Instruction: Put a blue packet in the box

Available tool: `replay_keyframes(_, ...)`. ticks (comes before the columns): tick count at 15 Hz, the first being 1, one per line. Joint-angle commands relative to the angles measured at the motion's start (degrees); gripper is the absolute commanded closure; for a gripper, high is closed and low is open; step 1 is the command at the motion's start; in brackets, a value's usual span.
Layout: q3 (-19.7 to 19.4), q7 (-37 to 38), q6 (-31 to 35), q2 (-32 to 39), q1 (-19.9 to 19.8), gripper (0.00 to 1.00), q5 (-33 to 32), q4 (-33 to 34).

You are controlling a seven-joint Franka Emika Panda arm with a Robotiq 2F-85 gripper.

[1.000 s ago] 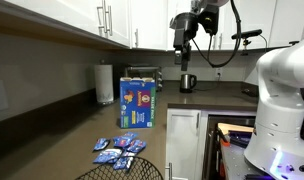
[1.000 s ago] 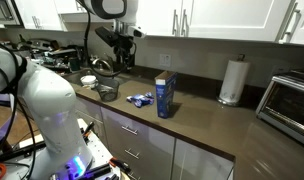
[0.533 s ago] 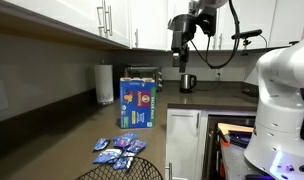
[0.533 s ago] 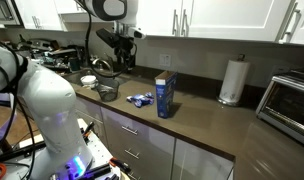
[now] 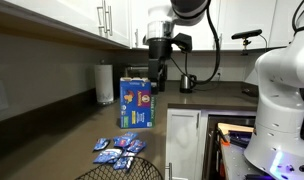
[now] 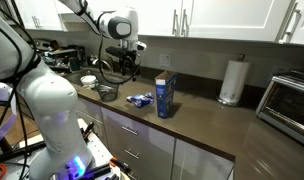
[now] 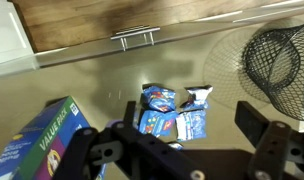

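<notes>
Gripper (image 7: 180, 150), jaws spread wide and empty, hangs above the counter (image 7: 112, 85); by the look of it, the task has barely begun. The packets (image 7: 170, 112) lie in a loose heap on the counter below it, near the box (image 7: 37, 145) and none inside that shows. In an exterior view the gripper (image 5: 155, 75) hovers near box-top height. Descent, grasp, lift and drop all remain.

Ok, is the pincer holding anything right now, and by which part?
Nothing is held: the pincer is open and empty, hovering above the blue packets.
</notes>
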Motion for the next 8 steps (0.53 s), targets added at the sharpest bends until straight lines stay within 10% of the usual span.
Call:
replay_keyframes(1, 2.6, 3.7, 4.4, 12.2, -0.9, 0.0, -6.8, 6.2)
replay_keyframes(8, 1.3, 5.3, 5.3, 30.7, 0.3, 0.0, -14.0, 17.6)
